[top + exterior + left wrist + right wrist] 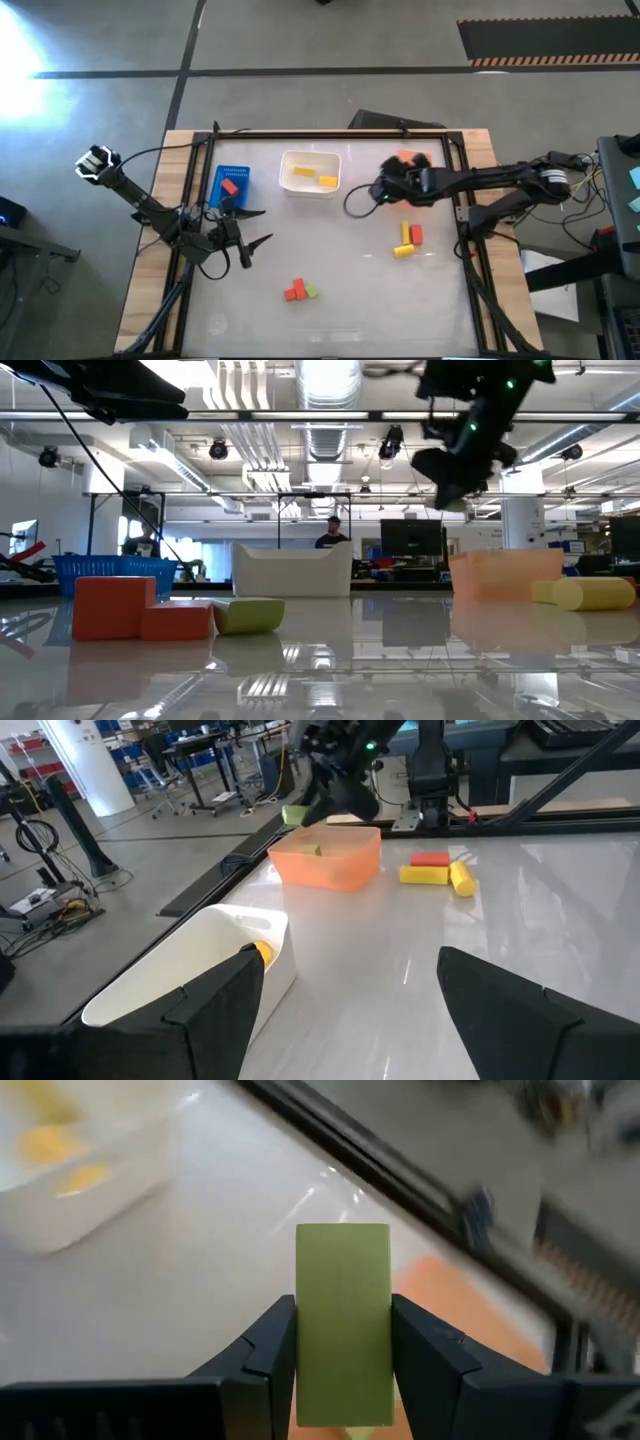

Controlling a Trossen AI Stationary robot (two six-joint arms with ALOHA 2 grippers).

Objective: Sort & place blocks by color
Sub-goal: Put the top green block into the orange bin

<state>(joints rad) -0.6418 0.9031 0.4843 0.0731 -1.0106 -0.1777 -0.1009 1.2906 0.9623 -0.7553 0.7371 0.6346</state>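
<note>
Gripping a green block [343, 1320], the right tool [343, 1380] hangs over the orange bin [327, 857] — left tool [252, 227] open.

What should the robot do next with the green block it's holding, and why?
Probably carry it the last bit over the orange bin and let go. The right gripper is shut on a green block, the bin shows just beyond it, and the left wrist view seems to show something green already inside.

The right pincer [385, 190] hides most of the orange bin [408, 158].

blue bin [231, 186], white bin [310, 173], orange bin [327, 857]
</note>
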